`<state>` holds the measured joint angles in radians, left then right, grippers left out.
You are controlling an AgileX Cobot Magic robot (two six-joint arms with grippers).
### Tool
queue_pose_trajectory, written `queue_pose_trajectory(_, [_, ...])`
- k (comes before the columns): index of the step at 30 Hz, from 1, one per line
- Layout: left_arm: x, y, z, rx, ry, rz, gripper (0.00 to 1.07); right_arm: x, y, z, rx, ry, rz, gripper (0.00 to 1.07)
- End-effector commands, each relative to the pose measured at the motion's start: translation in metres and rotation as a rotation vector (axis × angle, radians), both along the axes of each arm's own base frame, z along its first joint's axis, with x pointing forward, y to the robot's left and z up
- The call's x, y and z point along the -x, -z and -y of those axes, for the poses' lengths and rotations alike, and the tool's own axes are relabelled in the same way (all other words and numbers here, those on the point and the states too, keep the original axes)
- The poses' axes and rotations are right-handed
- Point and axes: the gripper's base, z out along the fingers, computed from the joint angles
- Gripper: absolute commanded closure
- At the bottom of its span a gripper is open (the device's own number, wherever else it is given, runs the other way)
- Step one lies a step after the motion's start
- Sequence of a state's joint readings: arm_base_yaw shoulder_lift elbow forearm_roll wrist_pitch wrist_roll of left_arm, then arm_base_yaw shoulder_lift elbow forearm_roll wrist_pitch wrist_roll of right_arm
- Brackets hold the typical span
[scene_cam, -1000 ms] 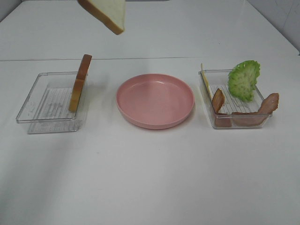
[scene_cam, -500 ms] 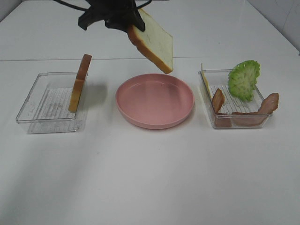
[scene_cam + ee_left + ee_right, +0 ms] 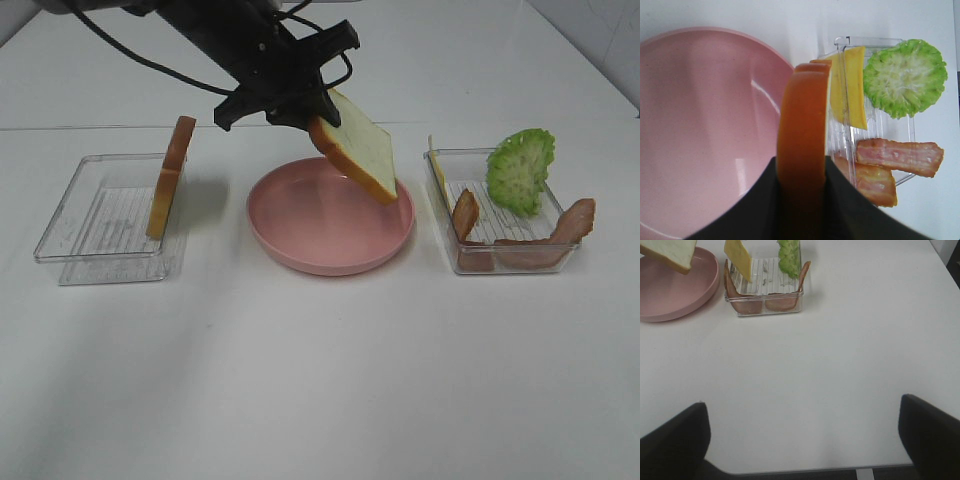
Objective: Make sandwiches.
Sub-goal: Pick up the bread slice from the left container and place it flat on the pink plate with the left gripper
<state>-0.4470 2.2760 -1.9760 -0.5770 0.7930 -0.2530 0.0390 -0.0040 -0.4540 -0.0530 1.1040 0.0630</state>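
My left gripper [image 3: 318, 122] is shut on a white bread slice [image 3: 357, 158] with a tan-orange crust. It holds the slice tilted just above the right half of the pink plate [image 3: 300, 225]. In the left wrist view the crust [image 3: 802, 125] stands edge-on between the dark fingers [image 3: 757, 200]. A second bread slice [image 3: 171, 178] leans upright in the left clear tray [image 3: 85, 215]. The right tray [image 3: 505, 262] holds a cheese square [image 3: 437, 170], frilly lettuce [image 3: 520, 170] and bacon strips [image 3: 572, 224]. My right gripper [image 3: 802, 440] is open over bare table, with nothing between its fingers.
The plate [image 3: 695, 125] has nothing in it. The right tray [image 3: 764, 306] sits close to the plate's right rim. The left arm and its cables [image 3: 150, 60] stretch in from the top left, above the left tray. White table surrounds everything.
The left arm came down and to the right with the bread slice, from the top edge of the view to just above the plate. The right gripper has not moved.
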Motion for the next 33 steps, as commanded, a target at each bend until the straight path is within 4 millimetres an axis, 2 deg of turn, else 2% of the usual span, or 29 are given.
queue_pose_trajectory(1, [0.0, 0.011, 0.009, 0.01, 0.003, -0.007, 1.07, 0.0, 0.001, 0.0, 0.009, 0.004, 0.003, 0.09])
queue_pose_trajectory(4, [-0.001, 0.022, 0.009, -0.015, 0.013, -0.027, 1.07, 0.0, 0.001, 0.0, 0.009, 0.004, 0.003, 0.09])
queue_pose_trajectory(15, [-0.001, 0.032, 0.01, -0.018, -0.001, -0.065, 1.07, 0.0, 0.001, 0.0, 0.009, 0.004, 0.003, 0.09])
queue_pose_trajectory(20, [0.0, 0.043, 0.009, -0.036, -0.008, -0.111, 1.05, 0.0, 0.001, 0.0, 0.009, 0.004, 0.003, 0.09])
queue_pose_trajectory(22, [-0.001, 0.049, 0.009, -0.038, -0.028, -0.134, 1.0, 0.0, 0.001, 0.0, 0.009, 0.004, 0.003, 0.09])
queue_pose_trajectory(25, [-0.001, 0.049, 0.009, -0.038, -0.029, -0.133, 0.97, 0.0, 0.001, 0.0, 0.009, 0.004, 0.003, 0.09])
queue_pose_trajectory(27, [-0.002, 0.05, 0.008, -0.049, -0.028, -0.122, 0.81, 0.0, 0.001, 0.0, 0.009, 0.004, 0.003, 0.09])
queue_pose_trajectory(30, [-0.002, 0.05, 0.008, -0.054, -0.027, -0.12, 0.75, 0.0, 0.001, 0.0, 0.009, 0.004, 0.003, 0.09])
queue_pose_trajectory(32, [-0.002, 0.051, 0.007, -0.075, -0.021, -0.108, 0.49, 0.0, 0.001, 0.0, 0.009, 0.004, 0.003, 0.09])
queue_pose_trajectory(33, [-0.002, 0.051, 0.007, -0.075, -0.021, -0.108, 0.49, 0.0, 0.001, 0.0, 0.009, 0.004, 0.003, 0.09])
